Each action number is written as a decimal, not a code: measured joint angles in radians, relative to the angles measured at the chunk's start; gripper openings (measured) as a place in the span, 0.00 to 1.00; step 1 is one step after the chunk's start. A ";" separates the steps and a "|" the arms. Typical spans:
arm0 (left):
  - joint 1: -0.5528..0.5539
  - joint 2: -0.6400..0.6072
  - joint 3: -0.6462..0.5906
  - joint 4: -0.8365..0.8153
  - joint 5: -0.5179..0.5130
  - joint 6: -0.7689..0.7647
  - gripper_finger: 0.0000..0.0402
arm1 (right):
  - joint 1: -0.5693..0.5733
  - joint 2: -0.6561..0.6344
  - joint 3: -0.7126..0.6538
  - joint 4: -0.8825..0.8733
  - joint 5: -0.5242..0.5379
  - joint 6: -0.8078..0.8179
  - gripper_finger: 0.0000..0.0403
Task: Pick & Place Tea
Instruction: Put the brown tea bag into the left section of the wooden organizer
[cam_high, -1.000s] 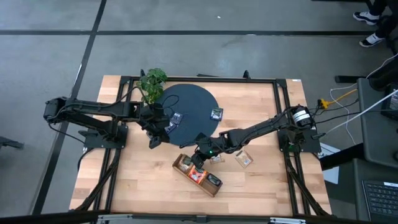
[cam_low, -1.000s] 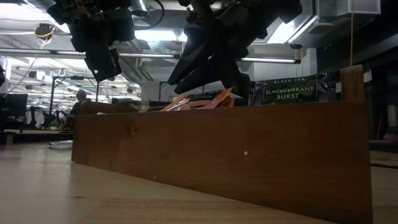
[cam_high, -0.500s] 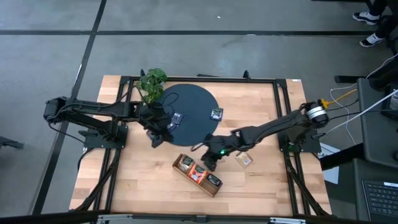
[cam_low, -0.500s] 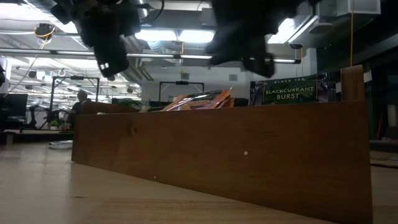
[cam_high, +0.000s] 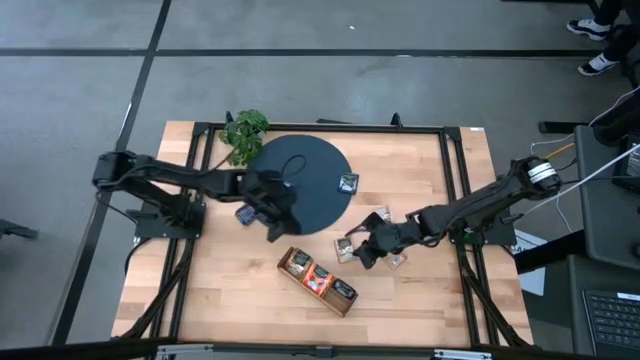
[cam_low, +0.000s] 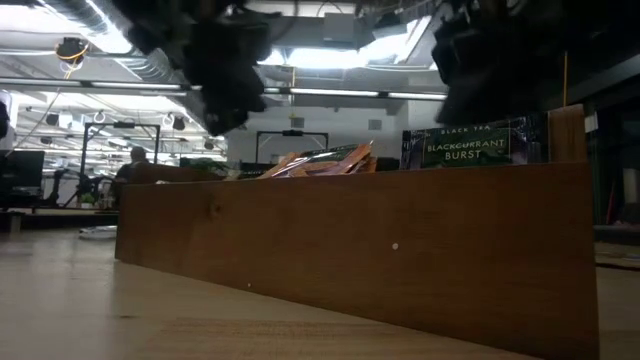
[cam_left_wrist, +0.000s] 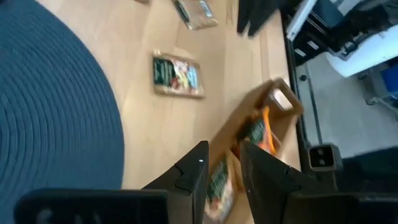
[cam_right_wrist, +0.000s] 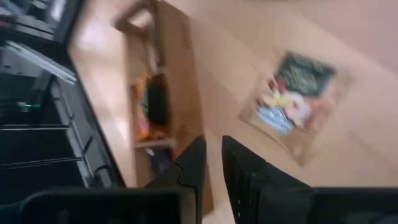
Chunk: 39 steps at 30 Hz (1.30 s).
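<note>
We see a pale, straight-grained wooden table (cam_high: 420, 180) carrying a dark round mat (cam_high: 310, 175) whose surface shows fine concentric ribbing in the left wrist view. A long wooden tray (cam_high: 318, 281), boxy and smooth-walled, lies askew near the front edge, its compartments stuffed with flat square tea sachets (cam_high: 319, 282); in the low view orange ones (cam_low: 330, 160) fan up above its wall beside a dark packet (cam_low: 470, 147) printed "Blackcurrant Burst". More sachets lie loose: one (cam_high: 347, 182) on the mat's right rim, one (cam_high: 246, 213) just off its left edge, one (cam_high: 346, 249) on bare wood near the tray, another (cam_high: 393, 260) by the right arm. A leafy plant (cam_high: 242, 133) stands at the mat's far left. Our left gripper (cam_high: 273, 229) hangs over the mat's near edge, its dark fingers (cam_left_wrist: 193, 177) narrowly parted with nothing between them. Our right gripper (cam_high: 362, 247) hovers beside the loose sachet near the tray, its fingers (cam_right_wrist: 194, 165) close together and bare.
</note>
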 joint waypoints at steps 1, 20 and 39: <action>0.005 0.026 0.026 -0.003 0.000 0.003 0.22 | 0.005 0.007 0.000 -0.014 0.000 0.013 0.13; 0.100 0.378 0.522 -0.303 0.010 0.066 0.22 | -0.081 0.028 0.000 -0.464 0.161 0.189 0.02; 0.151 0.491 0.538 -0.250 0.084 0.021 0.22 | -0.202 0.030 -0.046 -0.603 0.132 0.138 0.02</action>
